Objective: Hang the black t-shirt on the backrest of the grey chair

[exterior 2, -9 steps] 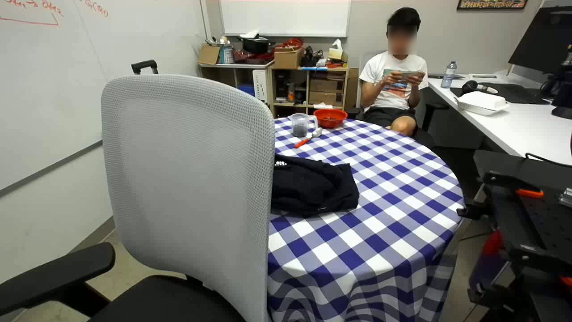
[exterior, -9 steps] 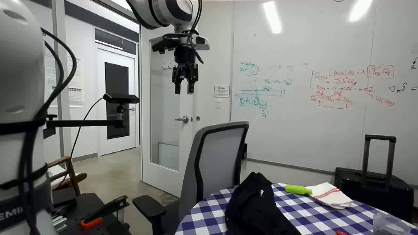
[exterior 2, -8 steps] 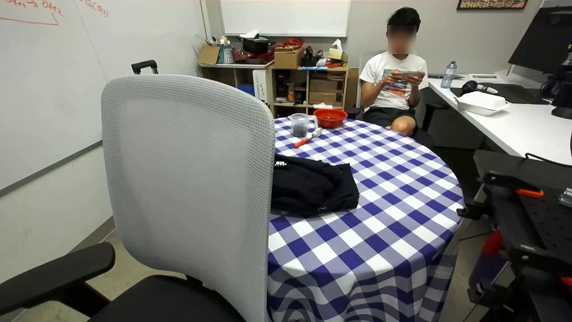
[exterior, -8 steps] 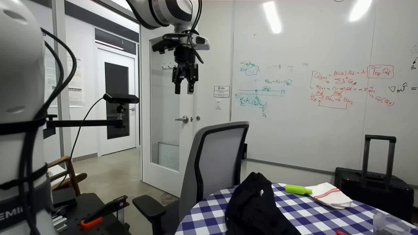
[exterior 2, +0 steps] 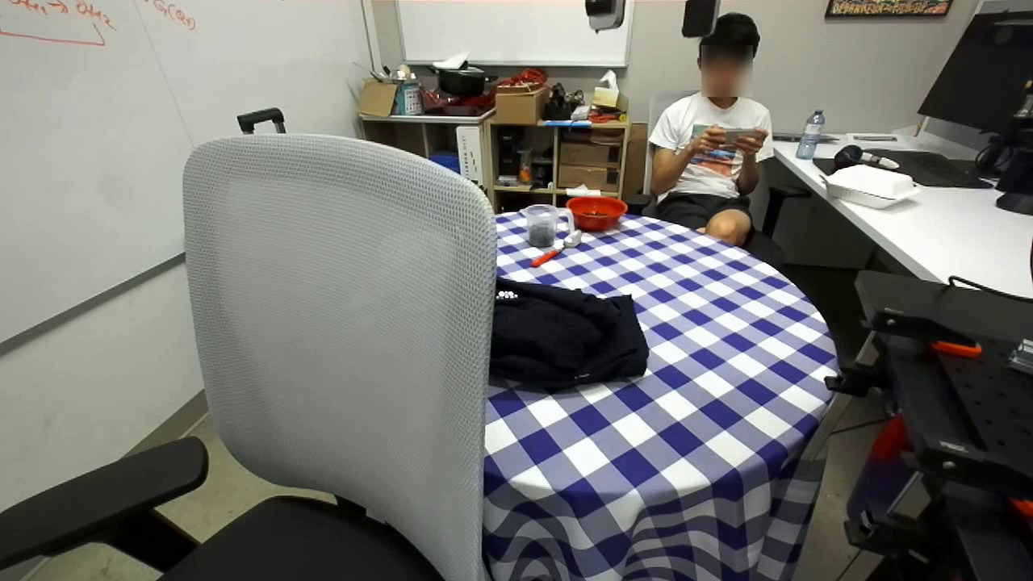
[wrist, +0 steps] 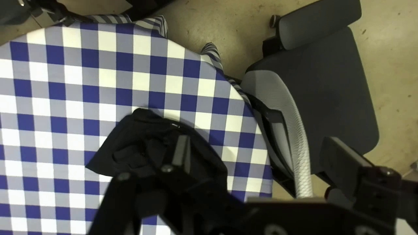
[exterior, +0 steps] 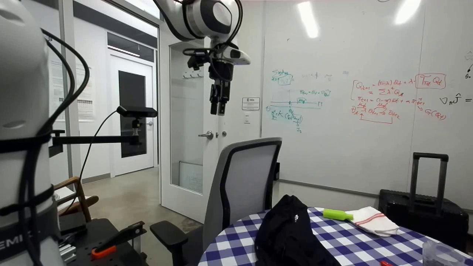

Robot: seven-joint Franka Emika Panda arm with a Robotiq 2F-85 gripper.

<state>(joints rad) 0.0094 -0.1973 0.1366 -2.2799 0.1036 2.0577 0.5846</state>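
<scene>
The black t-shirt lies in a crumpled heap on the checked tablecloth; it shows in both exterior views point(exterior: 288, 236) point(exterior 2: 565, 335) and in the wrist view point(wrist: 140, 143). The grey chair's mesh backrest stands upright beside the table, in both exterior views point(exterior: 248, 181) point(exterior 2: 339, 315) and in the wrist view point(wrist: 302, 143). My gripper point(exterior: 218, 110) hangs fingers down, well above the chair and table. Its fingertips also show at the top of an exterior view point(exterior 2: 652, 18). In the wrist view the gripper point(wrist: 258, 150) is open with nothing between its fingers. The chair back hides part of the t-shirt in an exterior view.
The round table point(exterior 2: 726, 355) also holds a green bottle point(exterior: 337, 214), a white towel point(exterior: 375, 221), a clear cup point(exterior 2: 542, 226), a red bowl point(exterior 2: 597, 213) and a red-handled utensil point(exterior 2: 557, 250). A person point(exterior 2: 714, 145) sits behind the table. A black suitcase point(exterior: 425, 210) stands by the whiteboard.
My gripper has moved right and down in an exterior view and has turned about its vertical axis. Its fingertips now enter the top of an exterior view. The t-shirt and chair have not moved.
</scene>
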